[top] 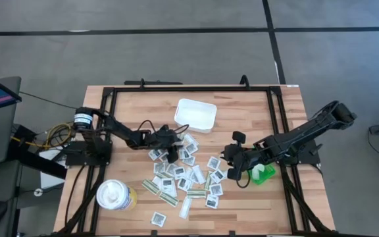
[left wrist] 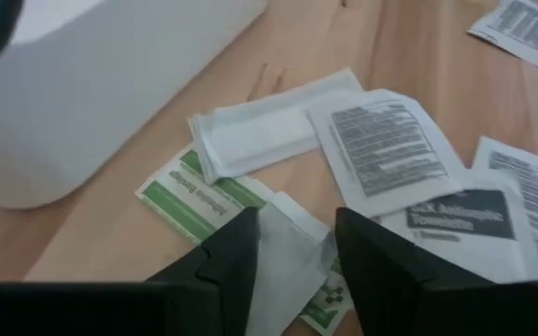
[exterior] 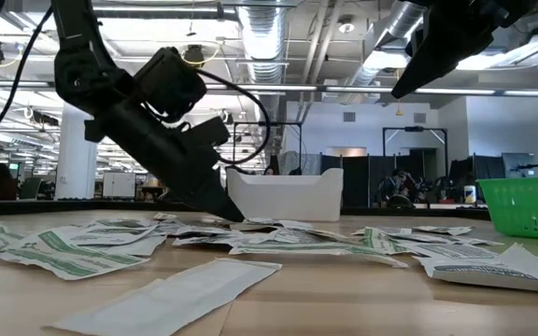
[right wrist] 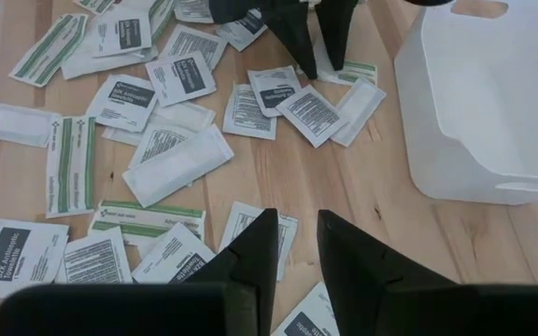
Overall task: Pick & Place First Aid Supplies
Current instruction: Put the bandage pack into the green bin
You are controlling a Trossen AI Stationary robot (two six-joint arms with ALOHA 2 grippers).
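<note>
The first aid supplies (top: 186, 178), flat white and green-striped packets, lie scattered over the middle of the wooden table. My left gripper (top: 172, 156) is low over their far-left part, next to the white tray (top: 195, 114), and it is open. Its fingers stand on either side of a small white packet (left wrist: 288, 257), which lies on a green-striped packet (left wrist: 190, 196). My right gripper (top: 232, 171) hangs above the packets' right side, open (right wrist: 297, 217), with nothing between its fingers. My left gripper (left wrist: 295, 217) slants down from the table's left, and its fingertips (right wrist: 308, 67) reach the level of the packets. The white packet lies flat between the open fingers. I cannot tell whether they touch it.
A green bin (top: 264, 175) stands at the right, just behind my right gripper. A white round tub (top: 116, 195) stands near the front left. Loose packets reach to the near edge (exterior: 157, 299). Black frame rails run along the table's sides.
</note>
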